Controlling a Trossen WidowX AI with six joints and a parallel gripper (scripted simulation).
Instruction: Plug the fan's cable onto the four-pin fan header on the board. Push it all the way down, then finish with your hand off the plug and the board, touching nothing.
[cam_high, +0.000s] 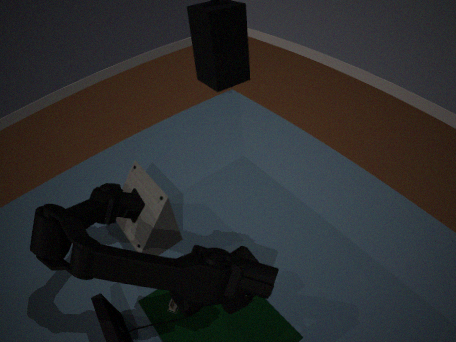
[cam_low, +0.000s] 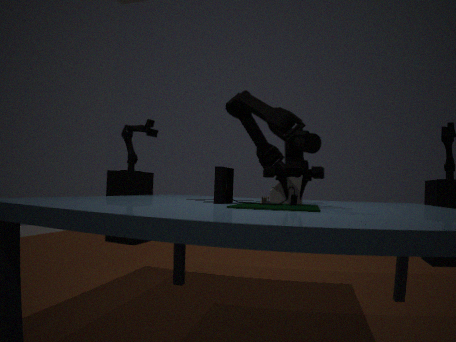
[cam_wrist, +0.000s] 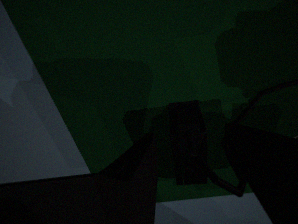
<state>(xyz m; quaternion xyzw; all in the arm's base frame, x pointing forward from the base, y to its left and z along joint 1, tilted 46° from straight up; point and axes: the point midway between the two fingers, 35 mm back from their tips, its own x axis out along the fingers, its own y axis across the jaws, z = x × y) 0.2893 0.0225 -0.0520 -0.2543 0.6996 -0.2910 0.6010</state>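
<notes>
One blue counter (cam_high: 325, 225) (cam_low: 225, 215) (cam_wrist: 37, 140) carries everything I operate. My dark arm (cam_high: 135, 265) (cam_low: 255, 132) bends above the green board (cam_high: 240, 325) (cam_low: 260, 206) (cam_wrist: 110, 45). The fan (cam_high: 107, 317) (cam_low: 223, 185) stands beside this board. My hand (cam_low: 294, 198) (cam_wrist: 189, 135) has its fingers apart, one at each side of the dark plug (cam_low: 294, 199) (cam_wrist: 189, 145), which is upon the board; how deep it sits, I cannot tell. The thin cable (cam_high: 155, 325) (cam_wrist: 227, 188) bends away from it.
</notes>
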